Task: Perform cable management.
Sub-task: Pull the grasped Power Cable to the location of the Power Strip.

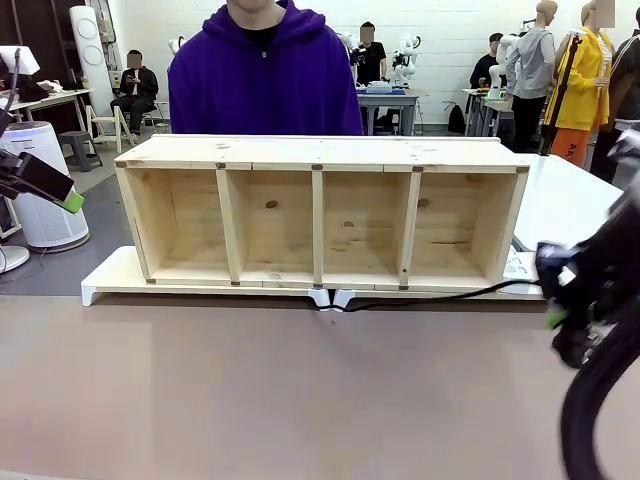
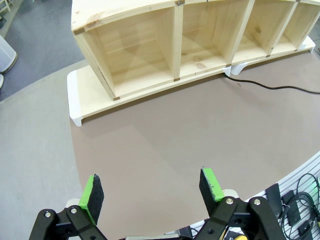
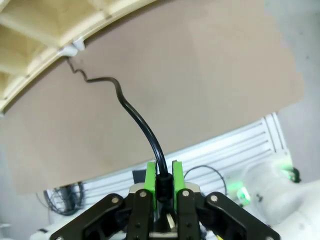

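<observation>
The black cable (image 1: 430, 298) leaves the gap between the white feet under the middle of the wooden shelf (image 1: 320, 152) and runs right along the brown table to my right gripper (image 1: 552, 310). In the right wrist view, my right gripper (image 3: 162, 182) is shut on the cable (image 3: 135, 115), which curves away in small waves to the shelf (image 3: 30, 30). My left gripper (image 2: 151, 190) hangs open with nothing in it, above the table's near left part. It faces the shelf (image 2: 125, 15) and the cable (image 2: 270, 87). Its place in the front view is the far left edge, where the left gripper (image 1: 70, 200) is raised.
A person in a purple hoodie (image 1: 265, 80) stands right behind the shelf. The shelf rests on a pale wooden base (image 1: 110, 280). Bare brown tabletop (image 1: 250, 390) stretches in front. A white table (image 1: 570, 200) lies at the back right, a white air purifier (image 1: 40, 185) at the left.
</observation>
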You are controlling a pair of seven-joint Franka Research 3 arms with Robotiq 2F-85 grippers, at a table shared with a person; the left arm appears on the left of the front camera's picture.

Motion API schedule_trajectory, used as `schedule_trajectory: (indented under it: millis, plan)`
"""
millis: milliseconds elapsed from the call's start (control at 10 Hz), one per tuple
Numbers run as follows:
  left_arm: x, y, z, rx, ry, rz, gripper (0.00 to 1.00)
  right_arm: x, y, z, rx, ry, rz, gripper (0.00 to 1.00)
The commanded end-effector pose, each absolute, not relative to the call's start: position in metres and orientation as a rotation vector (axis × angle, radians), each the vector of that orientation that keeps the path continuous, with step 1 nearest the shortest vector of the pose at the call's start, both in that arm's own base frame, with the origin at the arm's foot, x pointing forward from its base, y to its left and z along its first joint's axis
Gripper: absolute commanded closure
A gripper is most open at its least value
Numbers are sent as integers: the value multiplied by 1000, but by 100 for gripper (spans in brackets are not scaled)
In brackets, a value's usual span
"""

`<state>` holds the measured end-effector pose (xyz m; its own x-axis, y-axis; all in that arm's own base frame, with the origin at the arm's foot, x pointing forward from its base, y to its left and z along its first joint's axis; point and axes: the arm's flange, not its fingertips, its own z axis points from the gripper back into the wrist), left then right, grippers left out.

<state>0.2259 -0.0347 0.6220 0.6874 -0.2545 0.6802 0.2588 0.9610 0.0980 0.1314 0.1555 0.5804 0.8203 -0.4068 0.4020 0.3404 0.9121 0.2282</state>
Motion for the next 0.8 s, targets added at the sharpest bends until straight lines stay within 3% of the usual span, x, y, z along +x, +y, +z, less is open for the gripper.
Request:
schedule_trajectory:
  millis: [0, 300, 700]
  plan:
    - [227, -35, 623, -12, -768, -280, 0, 136, 100, 589, 179, -490, -498, 84]
    - [227, -35, 623, -12, -768, -280, 0, 155, 57, 603, 124, -488, -517, 84]
    - [227, -35, 623, -12, -768, -280, 0, 221, 30, 637, -53, -552, -510, 84]
